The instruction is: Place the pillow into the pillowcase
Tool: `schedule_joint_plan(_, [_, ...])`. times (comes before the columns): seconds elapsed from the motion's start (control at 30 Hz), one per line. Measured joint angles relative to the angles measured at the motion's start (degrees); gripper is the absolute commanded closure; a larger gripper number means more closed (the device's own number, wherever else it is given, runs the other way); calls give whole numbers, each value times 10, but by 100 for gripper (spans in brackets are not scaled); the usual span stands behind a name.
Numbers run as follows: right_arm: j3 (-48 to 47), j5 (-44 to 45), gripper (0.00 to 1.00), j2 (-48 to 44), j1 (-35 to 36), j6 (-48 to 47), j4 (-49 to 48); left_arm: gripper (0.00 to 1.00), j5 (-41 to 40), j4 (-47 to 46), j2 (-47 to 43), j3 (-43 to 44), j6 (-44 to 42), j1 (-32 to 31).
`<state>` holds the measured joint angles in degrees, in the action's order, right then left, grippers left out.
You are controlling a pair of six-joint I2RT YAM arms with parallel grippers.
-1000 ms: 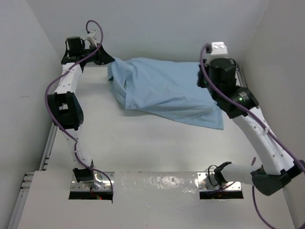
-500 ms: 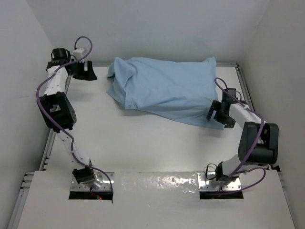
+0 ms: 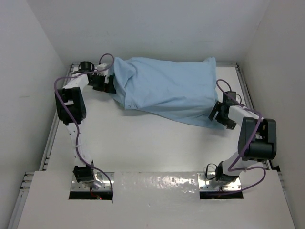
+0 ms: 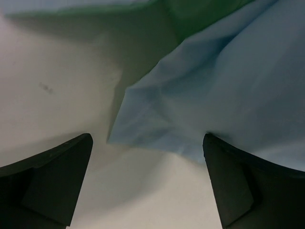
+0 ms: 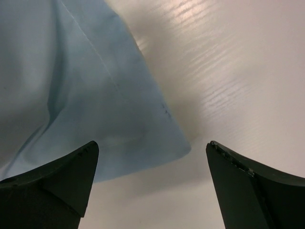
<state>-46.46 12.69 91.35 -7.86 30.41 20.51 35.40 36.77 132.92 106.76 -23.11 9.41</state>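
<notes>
Counted from above: two arms, two claws, one pillowcase [image 3: 167, 90], one table [image 3: 143, 148]. Pillow not to be told apart: only one swollen blue shape, with cloth covering all of it.

On the left, left arm [image 3: 69, 102] bent toward the far side, with left claw [image 3: 106, 84] right at the left end of the pillowcase. In the left wrist view, spread wide, the two dark fingers [image 4: 47, 181] far from each other, gripping nothing. Just ahead of this claw, a folded blue corner of the pillowcase, lying on the table between the lines of the two fingers. Reaches the tip of the finger on the right side of that view; touching it or only passing over it, cannot tell. Further ahead, a narrow strip of the shiny green face at the top edge.

Between both claws, the pillowcase stretched across the far half of the table, light blue face up, wrinkled, higher in the middle.

On the right, right arm [image 3: 255, 138] folded, with right claw [image 3: 220, 116] just beside the near right corner of the pillowcase. In the right wrist view, also opened wide, fingers well apart, nothing held. Ahead of it, the flat blue corner with a seam, lying on the table, nearer to the finger on the right side of that view. Ends in a point between the two fingers, apart from both as far as seen.
</notes>
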Motion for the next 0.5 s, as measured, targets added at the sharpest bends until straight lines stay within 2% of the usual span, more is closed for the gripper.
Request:
schedule_joint_plan(0.03, [4, 1, 10, 0, -1, 1, -9, 0, -5, -9, 2, 0, 0, -6])
schedule_joint_plan(0.07, [9, 1, 21, 0, -3, 2, -17, 0, -9, -18, 4, 0, -2, -12])
schedule_joint_plan(0.1, [13, 1, 27, 1, -3, 2, -23, 3, -12, -26, 8, 1, -5, -17])
schedule_joint_plan(0.13, [17, -1, 33, 3, -3, 4, -26, 16, -13, -30, 11, 4, -5, -21])
schedule_joint_plan(0.17, [21, -3, 39, 5, -3, 8, -27, 24, -14, -30, 17, 12, -5, -24])
schedule_joint_plan(0.2, [28, -5, 50, 6, -3, 12, -33, 45, -12, -23, 25, 24, -12, -26])
schedule_joint_plan(0.27, [43, -13, 70, 1, -3, 18, -53, 100, -7, -12, 45, 53, -15, -26])
schedule_joint_plan(0.3, [53, -17, 93, -6, -3, 22, -65, 100, -4, -3, 52, 58, -20, -26])
schedule_joint_plan(0.33, [65, -23, 100, -15, -3, 29, -77, 100, 7, 4, 57, 58, -25, -24])
schedule_joint_plan(0.5, [95, -42, 100, -51, -3, 30, -93, 100, 61, 13, 30, 4, -29, -12])
